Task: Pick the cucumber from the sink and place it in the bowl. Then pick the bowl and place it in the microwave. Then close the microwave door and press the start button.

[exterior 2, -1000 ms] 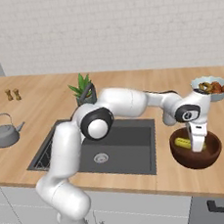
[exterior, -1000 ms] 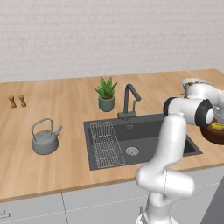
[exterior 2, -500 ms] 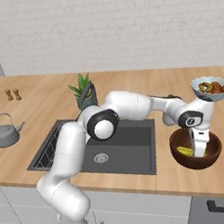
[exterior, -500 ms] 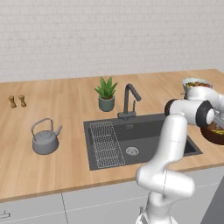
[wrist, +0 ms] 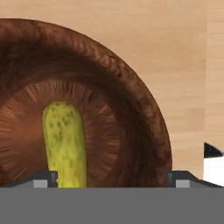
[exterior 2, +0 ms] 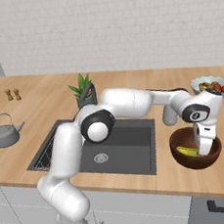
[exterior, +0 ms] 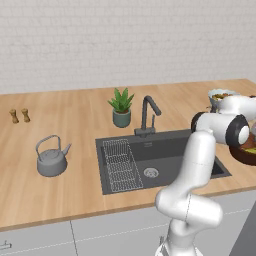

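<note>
The claw (wrist: 112, 177) now stands with its jaws spread wide, one tip on each side of the hand view, holding nothing; a second ago they were much closer together around the small curved yellow-green cucumber (wrist: 64, 142). That cucumber now lies loose on the floor of the round reddish-brown wooden bowl (exterior 2: 182, 160), so the first part of the task looks done. In the right base view the hand hangs low inside the bowl, just beside the cucumber's yellow strip. Compared with the earlier frames the arm has shifted the hand to the right within the bowl; the jaw spacing has changed too. The bowl sits on the wooden desk (exterior 2: 30, 111) to the right of the dark grey recessed sink (exterior: 165, 159), near a pale bowl of mixed coloured food (exterior 2: 210, 86). My judgement is that the next step is to lift clear and regrip the bowl at its rim for the microwave
</note>
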